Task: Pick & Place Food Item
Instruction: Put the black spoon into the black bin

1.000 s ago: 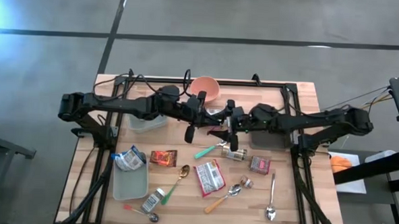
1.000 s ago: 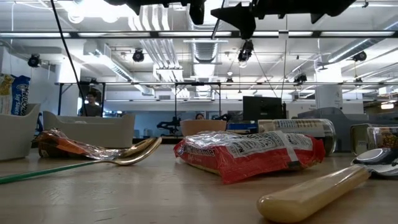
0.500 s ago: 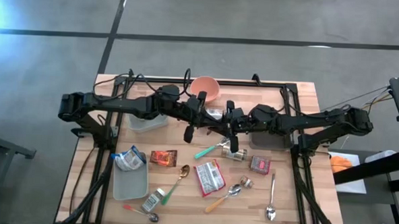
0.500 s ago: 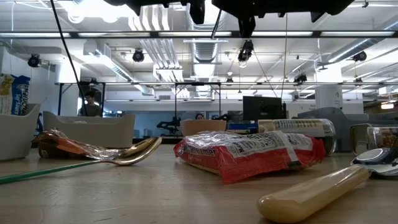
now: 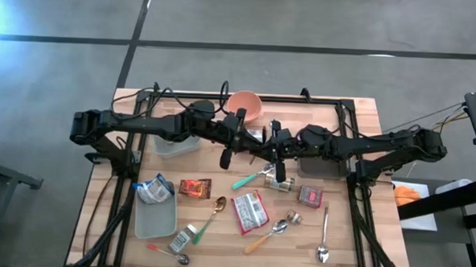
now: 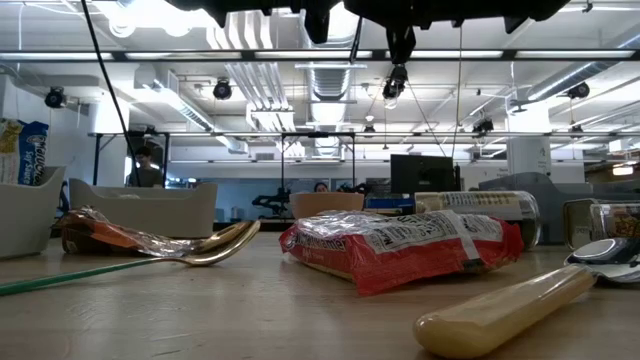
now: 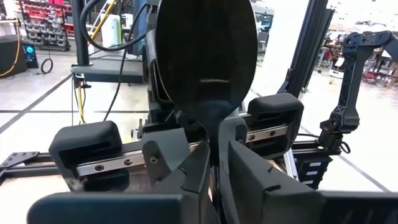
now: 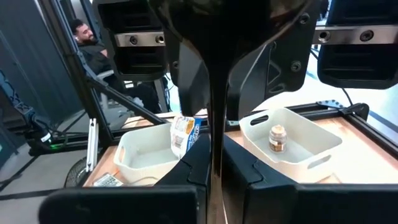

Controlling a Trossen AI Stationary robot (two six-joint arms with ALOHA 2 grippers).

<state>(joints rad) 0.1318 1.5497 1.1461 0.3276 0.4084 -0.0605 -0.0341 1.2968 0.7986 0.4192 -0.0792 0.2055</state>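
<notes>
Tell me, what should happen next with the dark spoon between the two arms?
Probably the left gripper should ease open and let go: the dark spoon is pinched by it and by the right gripper at once, above the table.

High view looks straight down on the tabletop [image 5: 359, 115]; low view skims it toward 12 o'clock; wrist views face each other closely.

I work in a robotics lab: exposed ceiling ducts [image 6: 330, 85] and strip lights hang above my wooden table [image 5: 354, 235], monitors [image 6: 425, 175] beyond it.
</notes>
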